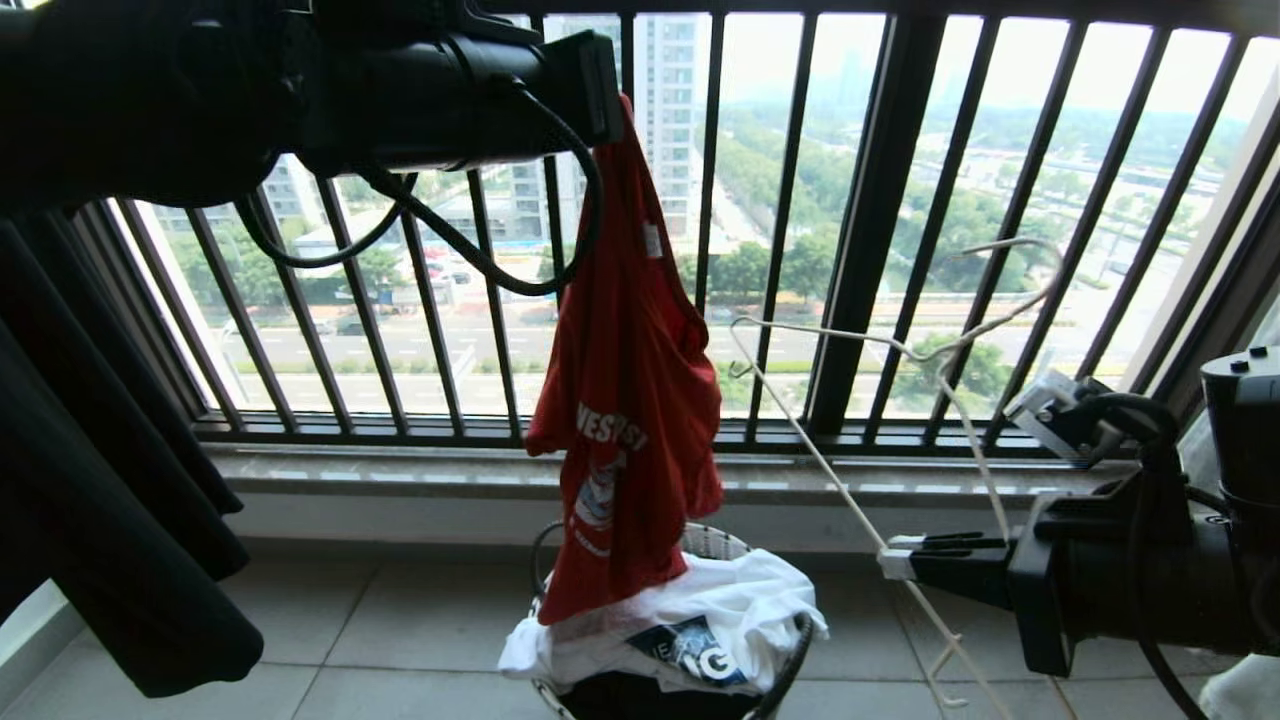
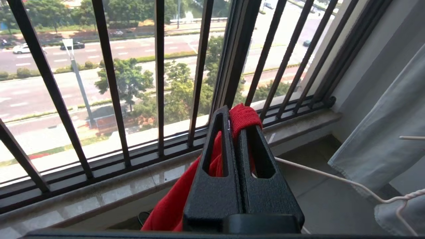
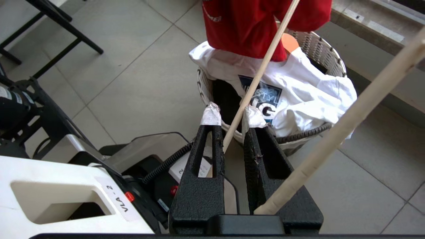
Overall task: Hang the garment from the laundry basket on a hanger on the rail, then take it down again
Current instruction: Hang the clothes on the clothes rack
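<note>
Above the laundry basket (image 1: 715, 545), the left gripper (image 1: 605, 95) pinches a fold of the garment (image 1: 630, 400) with its fingers nearly closed, so the red shirt dangles, its hem brushing a white shirt (image 1: 740, 600) in the basket. To the right, the right gripper (image 1: 895, 560) clamps the hanger (image 1: 900, 350) by a wire between nearly closed fingers. Threading well probably means finding the neck opening first, then sliding one hanger end in without letting the cloth twist. Lettering on the garment reads partly "WEST"; the white shirt shows "IG"; a label on the robot reads "VLA - 2".
</note>
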Controlling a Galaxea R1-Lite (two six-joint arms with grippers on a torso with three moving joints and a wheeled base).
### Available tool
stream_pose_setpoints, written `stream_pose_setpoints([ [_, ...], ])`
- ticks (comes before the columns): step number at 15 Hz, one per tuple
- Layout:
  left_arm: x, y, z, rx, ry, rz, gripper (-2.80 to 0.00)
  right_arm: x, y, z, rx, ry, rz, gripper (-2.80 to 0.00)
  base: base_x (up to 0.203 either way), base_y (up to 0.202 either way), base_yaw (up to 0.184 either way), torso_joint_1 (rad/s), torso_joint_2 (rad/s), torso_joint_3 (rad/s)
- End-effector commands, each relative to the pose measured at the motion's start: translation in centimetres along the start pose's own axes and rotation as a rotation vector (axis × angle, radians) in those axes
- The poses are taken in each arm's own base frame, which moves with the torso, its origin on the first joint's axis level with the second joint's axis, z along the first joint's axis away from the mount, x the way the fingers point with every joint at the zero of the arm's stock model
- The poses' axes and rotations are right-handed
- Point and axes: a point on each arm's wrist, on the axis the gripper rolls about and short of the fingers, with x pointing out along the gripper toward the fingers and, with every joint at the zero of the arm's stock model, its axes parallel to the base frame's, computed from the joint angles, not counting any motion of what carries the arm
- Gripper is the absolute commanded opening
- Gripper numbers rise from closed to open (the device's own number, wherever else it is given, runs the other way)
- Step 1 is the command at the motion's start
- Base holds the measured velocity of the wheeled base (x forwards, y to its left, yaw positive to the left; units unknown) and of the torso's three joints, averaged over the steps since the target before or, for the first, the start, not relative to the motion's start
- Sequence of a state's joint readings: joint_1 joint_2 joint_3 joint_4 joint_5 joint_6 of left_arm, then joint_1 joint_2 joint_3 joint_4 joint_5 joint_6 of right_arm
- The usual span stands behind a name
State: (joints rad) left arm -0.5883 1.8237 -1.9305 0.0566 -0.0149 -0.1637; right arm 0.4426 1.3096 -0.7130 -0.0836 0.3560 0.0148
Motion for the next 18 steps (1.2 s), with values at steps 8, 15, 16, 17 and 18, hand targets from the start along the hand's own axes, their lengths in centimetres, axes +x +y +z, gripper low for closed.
stream_pose_setpoints([
  [8, 3.1, 0.5, -3.2, 0.135, 0.092, 0.026, -2.80, -4.2, 1.2, -0.4, -0.018, -0.074, -0.003, -2.80, 0.000, 0.000, 0.000, 0.000, 0.00, 0.000],
  [15, 7.1, 1.6, -9.4, 0.202, 0.295, 0.051, -2.80, -4.7, 1.8, -1.6, 0.001, 0.003, 0.124, -2.80, 0.000, 0.000, 0.000, 0.000, 0.00, 0.000],
  [16, 7.3, 1.7, -9.9, 0.209, 0.320, 0.051, -2.80, -4.0, 1.7, -1.7, 0.001, 0.028, 0.134, -2.80, 0.000, 0.000, 0.000, 0.000, 0.00, 0.000],
  [17, 7.5, 1.7, -10.3, 0.218, 0.331, 0.050, -2.80, -3.2, 1.8, -1.8, -0.013, 0.056, 0.153, -2.80, 0.000, 0.000, 0.000, 0.000, 0.00, 0.000],
  [18, 7.7, 1.8, -10.6, 0.232, 0.338, 0.051, -2.80, -2.9, 2.0, -1.8, -0.029, 0.069, 0.171, -2.80, 0.000, 0.000, 0.000, 0.000, 0.00, 0.000],
])
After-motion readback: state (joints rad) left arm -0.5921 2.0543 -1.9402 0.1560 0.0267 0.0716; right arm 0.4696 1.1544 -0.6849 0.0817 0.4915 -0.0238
